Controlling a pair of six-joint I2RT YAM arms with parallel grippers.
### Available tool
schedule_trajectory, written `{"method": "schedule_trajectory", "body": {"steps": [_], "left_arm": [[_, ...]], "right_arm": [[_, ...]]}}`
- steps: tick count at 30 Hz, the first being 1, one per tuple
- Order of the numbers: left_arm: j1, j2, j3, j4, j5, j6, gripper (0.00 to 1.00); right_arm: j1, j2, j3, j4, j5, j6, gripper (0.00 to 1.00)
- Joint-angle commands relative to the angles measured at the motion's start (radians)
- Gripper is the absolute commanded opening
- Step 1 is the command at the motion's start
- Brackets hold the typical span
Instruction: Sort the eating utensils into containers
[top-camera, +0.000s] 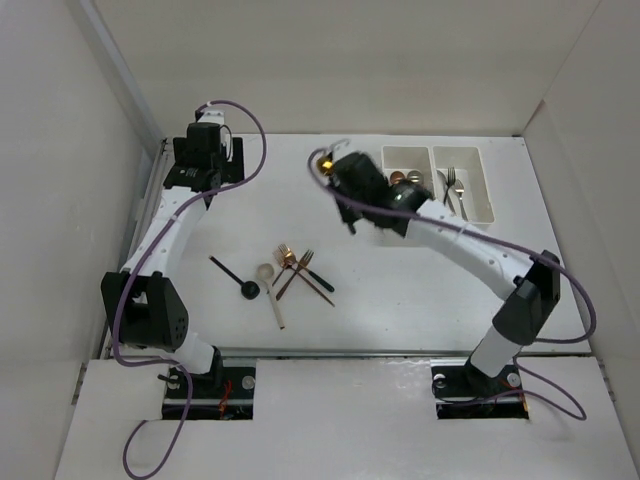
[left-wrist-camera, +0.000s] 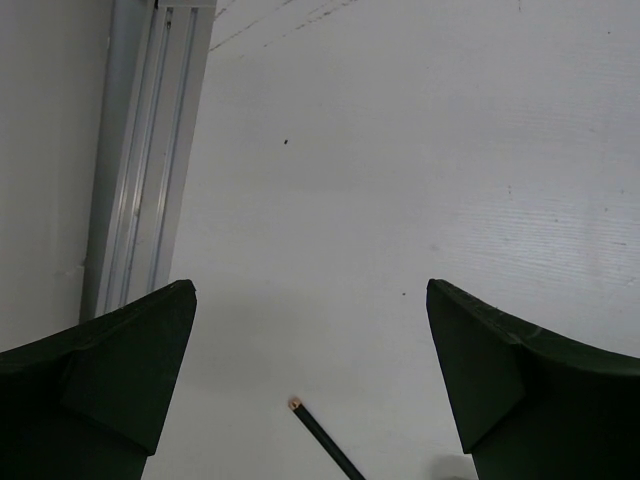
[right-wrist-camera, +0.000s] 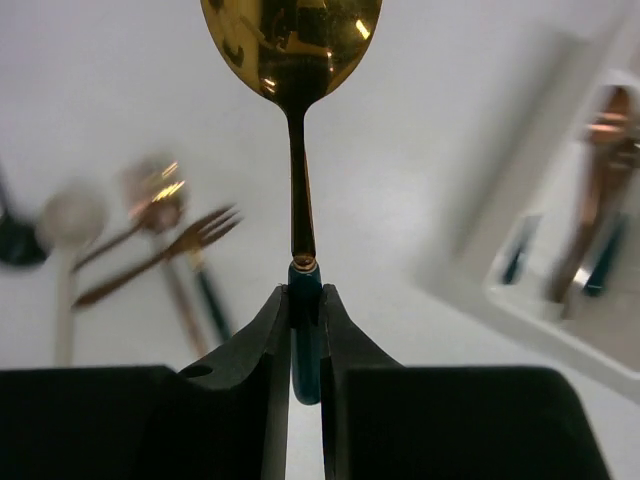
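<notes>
Clamping the gold spoon (right-wrist-camera: 290, 40) by its handle, the right gripper (right-wrist-camera: 306, 292) sits just left of the spoon bin (top-camera: 406, 150), bowl pointing away.

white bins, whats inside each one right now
Left bin: two spoon bowls, one coppery and one darker, show; the right arm covers their handles and the bin's near half. Right bin: a dark fork and a silver spoon, uncovered.

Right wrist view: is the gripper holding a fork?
No, the right gripper is shut on the dark handle of a gold spoon, whose oval bowl shows plainly above.
</notes>
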Motion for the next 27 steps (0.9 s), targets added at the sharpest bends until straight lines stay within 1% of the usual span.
{"method": "schedule_trajectory", "body": {"steps": [1,2,3,4,5,6,7,8,9,11,14,15,17,18,22,23,24,26,27], "left_arm": [[0.031,-0.048,-0.027,0.005,0.071,-0.115,1.00],[0.050,-0.048,-0.041,0.005,0.099,-0.138,1.00],[0.060,-0.059,-0.053,0.005,0.128,-0.165,1.00],[0.073,-0.059,-0.085,0.005,0.186,-0.235,1.00],[0.097,-0.059,-0.108,0.005,0.216,-0.276,0.99],[0.109,-0.069,-0.131,0.005,0.245,-0.315,0.95],[0.120,-0.070,-0.154,0.005,0.281,-0.351,0.85],[0.129,-0.070,-0.195,0.014,0.353,-0.374,0.81],[0.129,-0.070,-0.211,0.014,0.377,-0.385,0.77],[0.129,-0.048,-0.222,-0.007,0.407,-0.396,0.73],[0.061,-0.008,-0.207,-0.078,0.360,-0.379,0.73],[0.032,0.001,-0.206,-0.125,0.348,-0.379,0.71],[0.008,0.015,-0.206,-0.164,0.348,-0.379,0.71],[-0.002,0.027,-0.231,-0.191,0.358,-0.379,0.71],[-0.038,0.062,-0.292,-0.211,0.398,-0.402,0.71],[-0.038,0.062,-0.292,-0.211,0.398,-0.402,0.68],[-0.047,0.075,-0.306,-0.220,0.398,-0.414,0.66],[-0.062,0.084,-0.306,-0.243,0.389,-0.423,0.61],[-0.071,0.084,-0.306,-0.256,0.389,-0.423,0.60]], "right_arm": [[-0.206,0.035,0.079,0.005,0.134,0.010,0.00],[-0.301,0.052,0.112,0.017,0.144,0.025,0.00],[-0.344,0.090,0.125,0.037,0.144,0.026,0.00],[-0.386,0.113,0.139,0.038,0.144,0.026,0.00],[-0.462,0.139,0.175,0.038,0.117,0.026,0.00],[-0.499,0.167,0.191,0.038,0.096,0.026,0.00],[-0.530,0.220,0.205,0.038,0.077,0.026,0.00],[-0.559,0.247,0.217,0.038,0.056,0.026,0.00],[-0.604,0.273,0.238,0.038,0.056,0.026,0.00],[-0.633,0.352,0.263,0.038,0.026,0.026,0.00],[-0.642,0.435,0.297,0.038,-0.003,0.003,0.00],[-0.642,0.451,0.297,0.038,-0.024,0.003,0.00],[-0.642,0.484,0.306,0.038,-0.024,-0.007,0.00],[-0.642,0.494,0.306,0.038,-0.024,-0.007,0.00],[-0.642,0.517,0.315,0.038,-0.024,-0.016,0.00],[-0.642,0.517,0.315,0.027,-0.015,-0.016,0.00],[-0.642,0.526,0.315,0.018,-0.015,-0.016,0.15],[-0.642,0.526,0.315,0.008,-0.003,-0.016,0.32],[-0.642,0.517,0.315,0.008,-0.003,-0.016,0.49]]}}
